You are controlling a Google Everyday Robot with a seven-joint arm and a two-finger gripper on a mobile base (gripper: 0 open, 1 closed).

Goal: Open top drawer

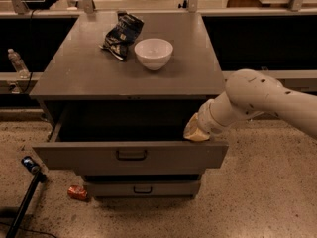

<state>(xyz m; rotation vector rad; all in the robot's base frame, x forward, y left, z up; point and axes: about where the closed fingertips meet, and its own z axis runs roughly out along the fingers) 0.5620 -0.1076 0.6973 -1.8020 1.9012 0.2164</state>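
The top drawer is a wide grey metal drawer with a small black bar handle at the centre of its flat front. It stands pulled out from the grey cabinet, and its dark inside shows. My white arm comes in from the right. My gripper sits at the drawer's right end, just behind the top edge of the front.
A white bowl and a dark crumpled snack bag lie on the cabinet top. A narrower lower drawer sits slightly open below. A red can lies on the floor at left, a black pole leans nearby, and a water bottle stands at far left.
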